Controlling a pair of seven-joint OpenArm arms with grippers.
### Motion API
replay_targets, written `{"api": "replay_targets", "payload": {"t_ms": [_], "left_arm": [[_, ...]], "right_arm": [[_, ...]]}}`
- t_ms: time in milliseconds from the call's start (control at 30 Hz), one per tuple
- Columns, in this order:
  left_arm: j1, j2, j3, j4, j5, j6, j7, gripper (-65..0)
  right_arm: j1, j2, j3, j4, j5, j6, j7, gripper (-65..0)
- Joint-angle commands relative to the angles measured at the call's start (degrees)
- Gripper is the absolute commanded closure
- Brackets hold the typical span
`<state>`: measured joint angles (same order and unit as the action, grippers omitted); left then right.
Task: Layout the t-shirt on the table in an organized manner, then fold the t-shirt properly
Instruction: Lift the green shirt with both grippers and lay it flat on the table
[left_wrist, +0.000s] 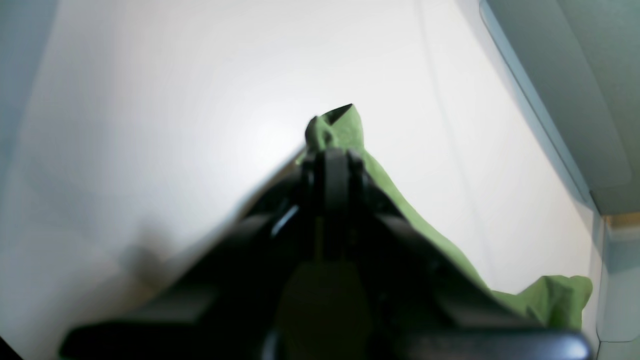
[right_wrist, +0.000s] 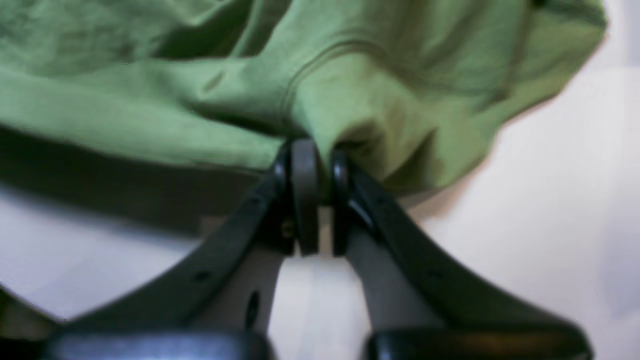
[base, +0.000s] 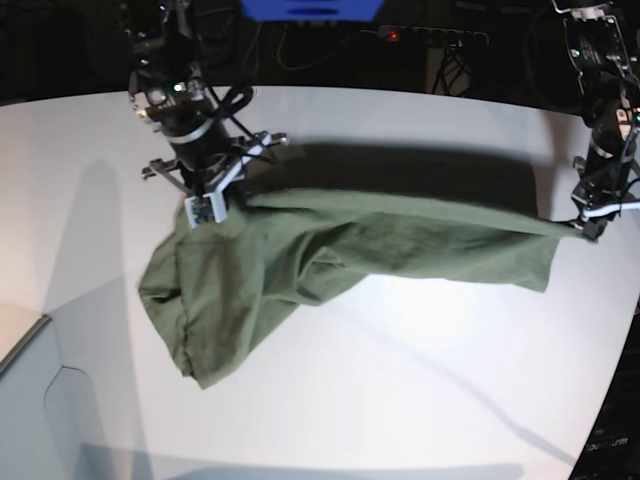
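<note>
The olive-green t-shirt (base: 330, 255) hangs stretched between my two grippers above the white table (base: 400, 380), with its lower part sagging toward the left. On the base view's left, my right gripper (base: 205, 208) is shut on one bunched edge; the right wrist view shows that gripper (right_wrist: 312, 160) pinching a seamed fold of the t-shirt (right_wrist: 350, 90). At the far right of the base view, my left gripper (base: 585, 228) is shut on the other end. In the left wrist view this gripper (left_wrist: 334, 155) clamps a tip of the t-shirt (left_wrist: 337, 127) over the table (left_wrist: 175, 125).
The table's curved edge (base: 612, 400) runs down the right side. A pale box or panel (base: 40, 400) sits at the lower left corner. Dark equipment and cables lie beyond the table's far edge (base: 400, 35).
</note>
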<state>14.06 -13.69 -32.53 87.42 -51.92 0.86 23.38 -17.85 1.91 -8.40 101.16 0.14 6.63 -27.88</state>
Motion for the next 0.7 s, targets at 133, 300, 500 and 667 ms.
{"api": "replay_targets", "payload": {"t_ms": [133,300,500,667], "left_arm": [[-9.54,-2.7,0.05,2.39,-0.43,0.15,-0.74,-0.1],[-20.61,-7.01,4.62,1.24,-0.34,0.32,-0.65,-0.1],[-36.79,-9.47,13.33,-7.02,-0.34,0.32,-0.65,-0.1],[-50.15,-9.47,20.09,-15.28,-0.34,0.32,-1.09,-0.1]], "right_arm": [[7.6,2.61,0.36,5.52,-0.01,-0.44,1.72,0.0],[15.69,2.97,2.29,5.69,-0.19,-0.35,1.72,0.0],[28.62,2.97,3.26,0.51,-0.1,-0.35,2.16,0.0],[42.15,3.05,3.26,-6.26,-0.1,-0.35,2.25,0.0]]}}
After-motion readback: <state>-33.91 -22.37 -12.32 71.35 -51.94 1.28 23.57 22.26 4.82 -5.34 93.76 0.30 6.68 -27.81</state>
